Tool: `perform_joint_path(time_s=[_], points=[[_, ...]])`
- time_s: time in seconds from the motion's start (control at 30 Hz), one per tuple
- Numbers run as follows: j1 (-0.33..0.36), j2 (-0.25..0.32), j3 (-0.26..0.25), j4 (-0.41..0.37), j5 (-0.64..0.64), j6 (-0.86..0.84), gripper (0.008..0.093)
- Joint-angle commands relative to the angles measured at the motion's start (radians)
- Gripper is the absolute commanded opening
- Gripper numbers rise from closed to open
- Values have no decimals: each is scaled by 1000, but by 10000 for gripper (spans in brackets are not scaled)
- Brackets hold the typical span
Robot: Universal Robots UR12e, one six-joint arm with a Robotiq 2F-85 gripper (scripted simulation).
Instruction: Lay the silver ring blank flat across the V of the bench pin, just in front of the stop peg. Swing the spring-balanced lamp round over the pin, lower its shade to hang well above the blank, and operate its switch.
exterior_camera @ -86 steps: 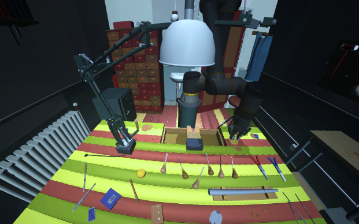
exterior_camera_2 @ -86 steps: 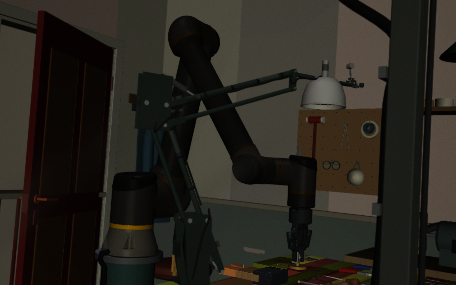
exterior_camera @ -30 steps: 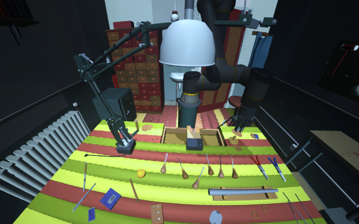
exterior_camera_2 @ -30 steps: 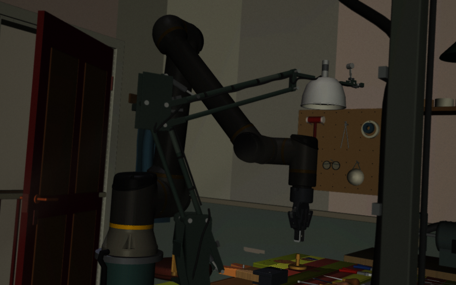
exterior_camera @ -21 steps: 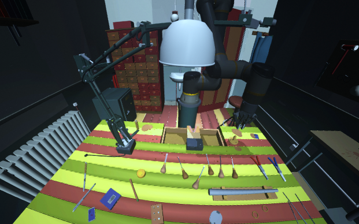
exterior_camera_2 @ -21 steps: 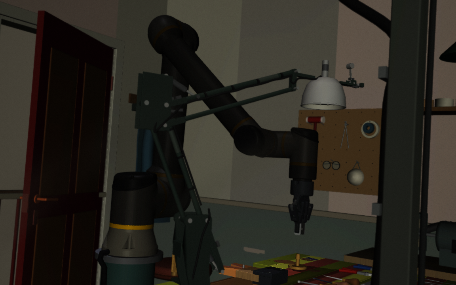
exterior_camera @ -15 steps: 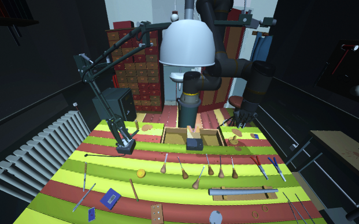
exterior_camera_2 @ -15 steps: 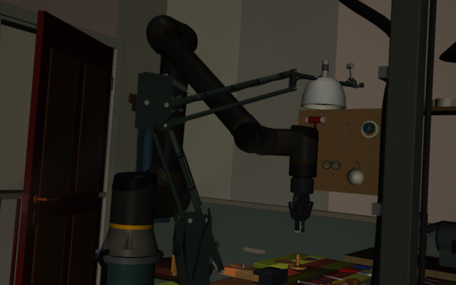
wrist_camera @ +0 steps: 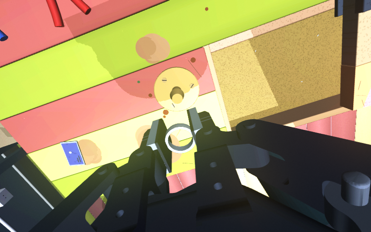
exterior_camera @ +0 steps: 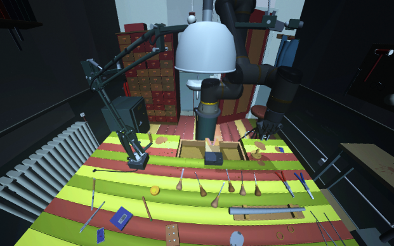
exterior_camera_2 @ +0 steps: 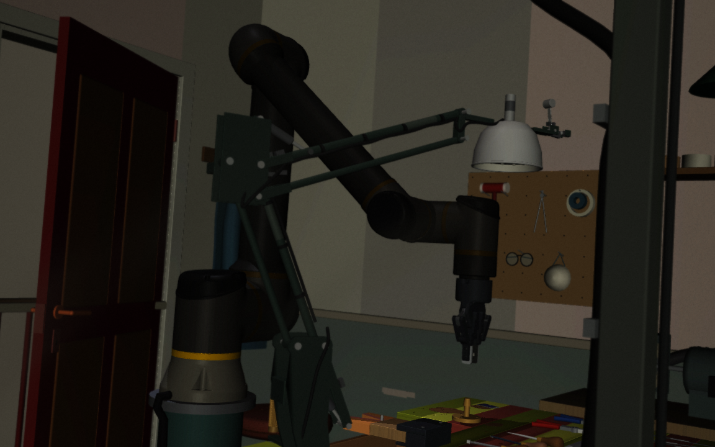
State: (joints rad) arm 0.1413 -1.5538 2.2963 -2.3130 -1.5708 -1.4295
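Observation:
The silver ring blank [wrist_camera: 180, 138] hangs in the air above the round wooden stand with its upright post [wrist_camera: 176, 89], well clear of it. I hold the ring in my closed gripper [wrist_camera: 175, 127] [exterior_camera: 265, 137] [exterior_camera_2: 468, 356], over the right side of the striped bench. The bench pin [exterior_camera: 212, 145] juts out over the recessed tray at the bench's far middle, left of my gripper, with a dark clamp block [exterior_camera: 213, 158] at its near end. The lamp's white shade [exterior_camera: 205, 47] [exterior_camera_2: 507, 145] hangs high on its spring-balanced arm [exterior_camera: 127, 60], whose base [exterior_camera: 138, 161] is clamped at the left.
The wooden stand [exterior_camera: 256, 154] sits just below the gripper, with the sunken tray [exterior_camera: 211, 149] to its left. Gravers with wooden handles [exterior_camera: 230, 187], red and blue pliers [exterior_camera: 295, 184] and a grey rod [exterior_camera: 266, 210] lie across the near bench. A radiator [exterior_camera: 41, 168] runs along the left.

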Motion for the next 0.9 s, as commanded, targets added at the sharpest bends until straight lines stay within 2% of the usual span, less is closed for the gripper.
perform_joint_path(time_s=[0.0,0.47,0.87], points=[[0,0,-1,0,0,0,80],[-21,-13,12,0,0,-20,80],[-108,-63,60,1,0,-108,80]])
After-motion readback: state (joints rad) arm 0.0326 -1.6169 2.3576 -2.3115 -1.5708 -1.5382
